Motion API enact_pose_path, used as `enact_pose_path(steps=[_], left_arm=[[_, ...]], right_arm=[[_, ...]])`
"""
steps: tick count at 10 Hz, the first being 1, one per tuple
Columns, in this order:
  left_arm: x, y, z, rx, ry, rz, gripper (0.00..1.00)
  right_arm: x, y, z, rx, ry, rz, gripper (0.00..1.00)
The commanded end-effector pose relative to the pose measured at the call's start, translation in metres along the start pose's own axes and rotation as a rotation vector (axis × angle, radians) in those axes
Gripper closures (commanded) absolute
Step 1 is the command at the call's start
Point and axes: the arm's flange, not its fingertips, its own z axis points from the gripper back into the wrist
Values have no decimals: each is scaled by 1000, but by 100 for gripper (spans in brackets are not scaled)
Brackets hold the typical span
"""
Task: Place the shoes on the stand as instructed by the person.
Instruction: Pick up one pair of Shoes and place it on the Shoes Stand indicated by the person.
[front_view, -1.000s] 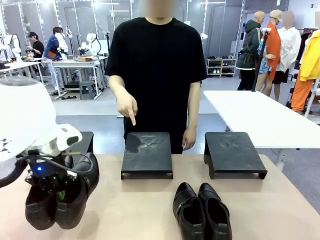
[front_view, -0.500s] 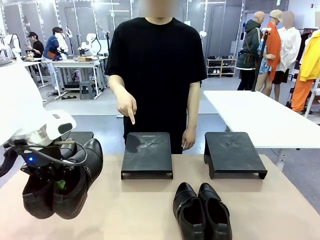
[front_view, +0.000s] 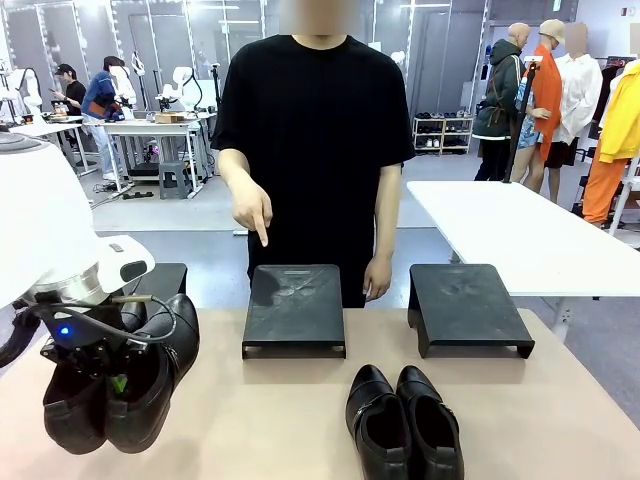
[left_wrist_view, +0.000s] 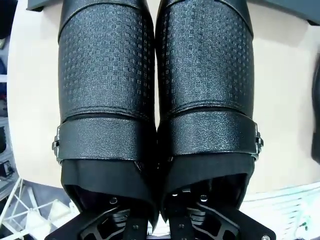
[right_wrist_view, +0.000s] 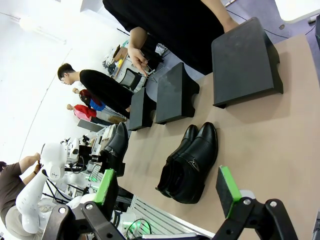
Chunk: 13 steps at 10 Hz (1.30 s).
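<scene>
My left gripper (front_view: 117, 384) is shut on a pair of black shoes (front_view: 112, 392), pinching their inner sides together and holding them just above the table's left side. In the left wrist view the textured shoes (left_wrist_view: 155, 90) hang toes away from my gripper (left_wrist_view: 160, 222). A second pair of shoes (front_view: 404, 426) lies at the front middle, also seen as shoes (right_wrist_view: 192, 161). The person points a hand (front_view: 255, 214) down at the middle stand (front_view: 293, 308). My right gripper (right_wrist_view: 166, 188) stands open over the table, apart from that second pair.
Three black stands line the far edge: a left stand (front_view: 164, 279) partly hidden behind my arm, the middle one, and a right stand (front_view: 467, 306). Bare tabletop (front_view: 260, 420) lies between the two pairs. A white table (front_view: 520, 235) stands beyond on the right.
The left gripper with its pair has risen slightly and tilted a little. The person's pointing hand and the other pair have not moved.
</scene>
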Motion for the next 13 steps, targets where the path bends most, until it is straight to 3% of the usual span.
enact_pose_path(steps=[1,2,6,11,13], left_arm=[[0,0,0,0,0,-1,92],[15,-13,10,-33,-75,-3,92],[84,-73,36,-23,-133,-67,92],[187,-175,4,17,-99,-47,92],[213,-206,-8,13,-115,-33,92]], right_arm=[[1,0,1,12,-9,22,0],[1,0,1,12,-9,22,0],[1,0,1,12,-9,22,0],[1,0,1,12,-9,22,0],[1,0,1,12,-9,22,0]])
